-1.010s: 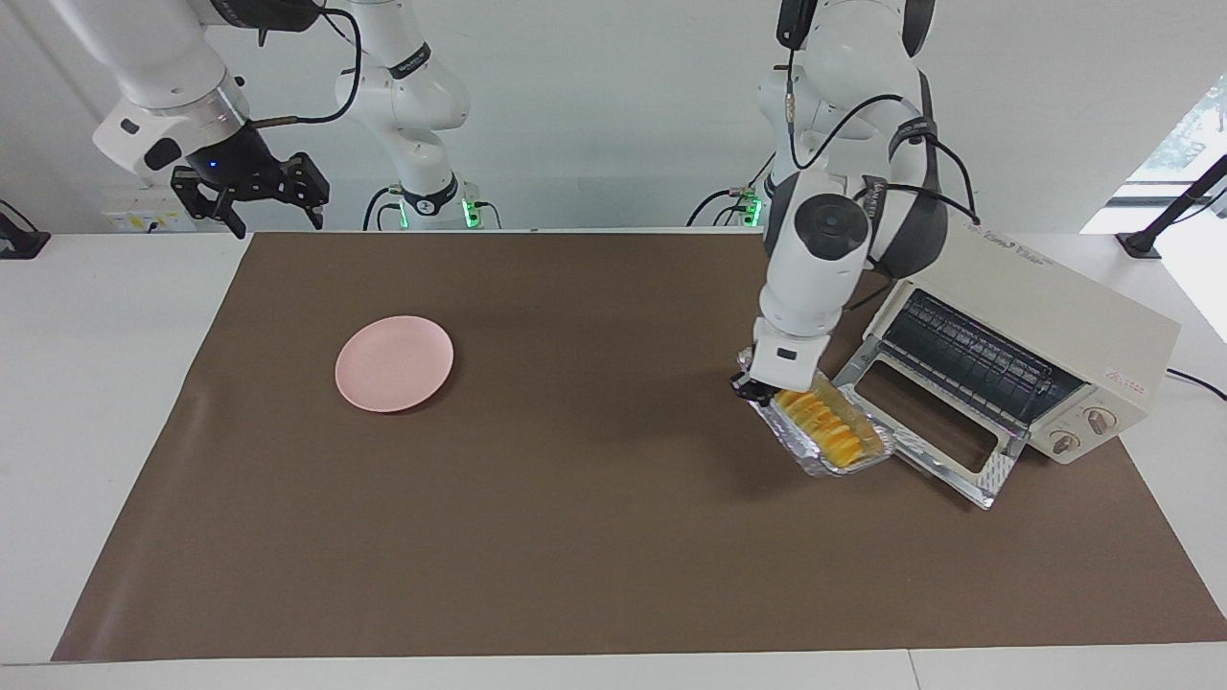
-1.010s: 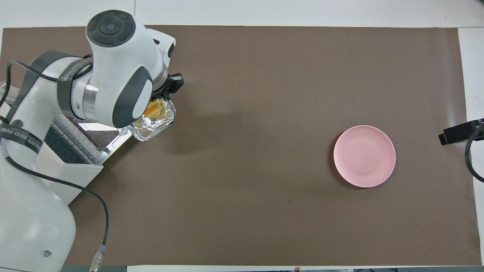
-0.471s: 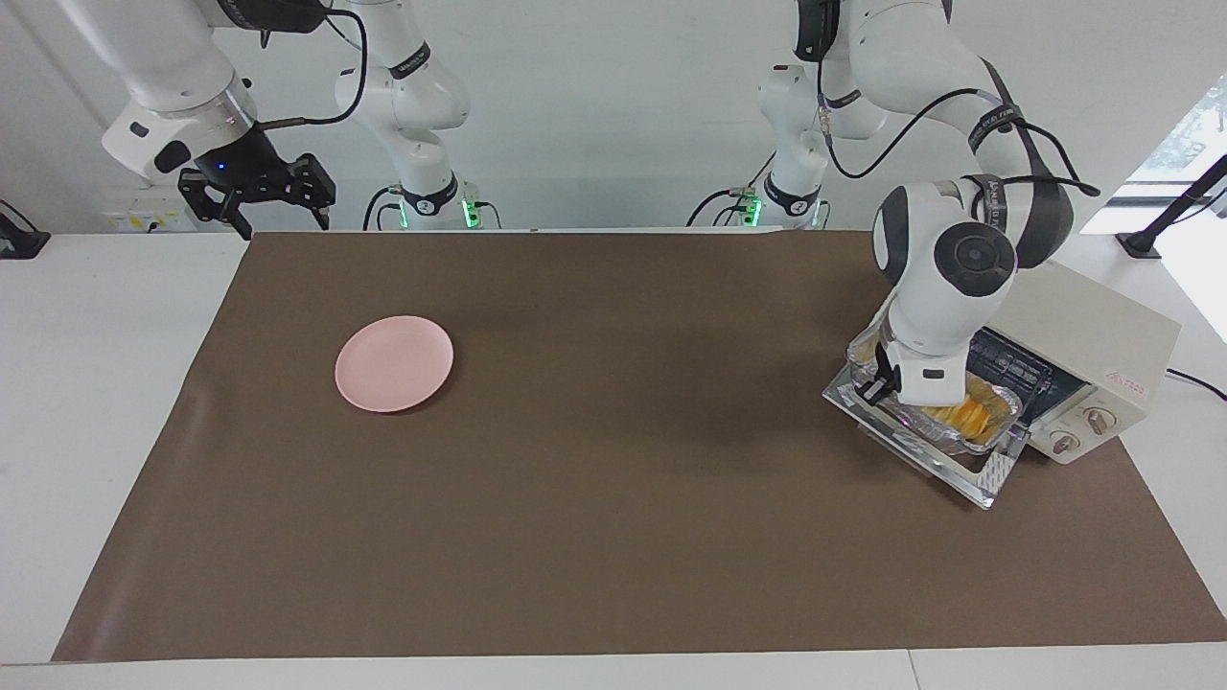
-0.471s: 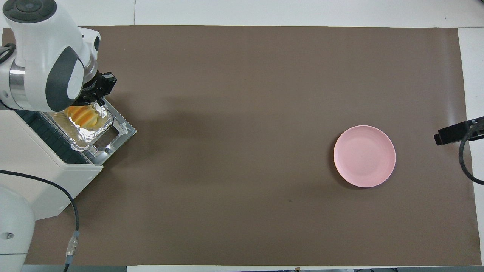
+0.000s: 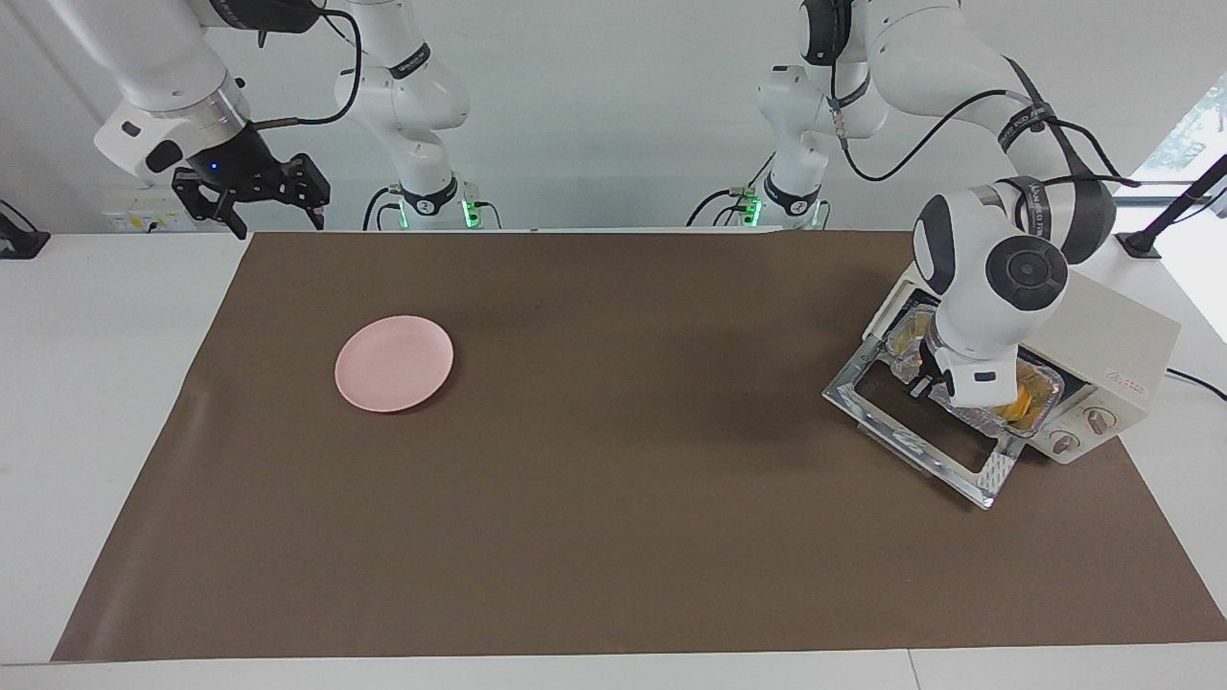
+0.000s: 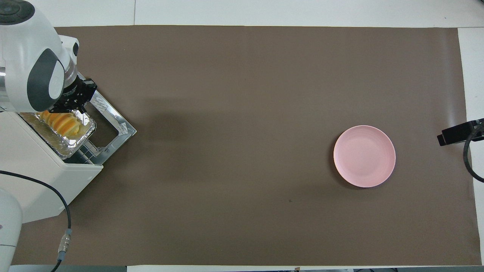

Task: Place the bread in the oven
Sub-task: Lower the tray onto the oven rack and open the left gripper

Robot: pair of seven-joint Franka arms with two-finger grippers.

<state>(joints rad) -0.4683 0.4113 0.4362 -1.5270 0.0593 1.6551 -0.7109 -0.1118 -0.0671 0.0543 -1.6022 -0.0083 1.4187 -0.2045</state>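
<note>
A brown mat (image 5: 613, 498) covers a white surface (image 5: 115, 383) where two white robot arms work. At the left arm's end of the surface, near the edge closest to the robots, sits a cream oven (image 5: 1102, 335) turned at an angle, its glass door (image 5: 920, 431) dropped open flat onto the mat. A foil tray (image 6: 70, 136) sits in the oven's mouth on the wire rack, partly inside, with one end sticking out over the hinge of the door. In the tray lies the bread (image 6: 62, 122), a ridged yellow-orange loaf. The left gripper (image 6: 73, 100) reaches down over the open door to the tray's outer end, and its jaws are closed on the tray's rim. The arm's bulky wrist hides much of the tray in the facing view, where only a sliver of the bread (image 5: 1016, 407) shows. The right gripper (image 5: 254, 192) hangs in the air above the middle of the mat's edge at the right arm's end, waiting with its jaws spread open and holding nothing. A round pink plate (image 5: 394, 363) lies empty on the mat toward the right arm's end, well apart from the oven.
</note>
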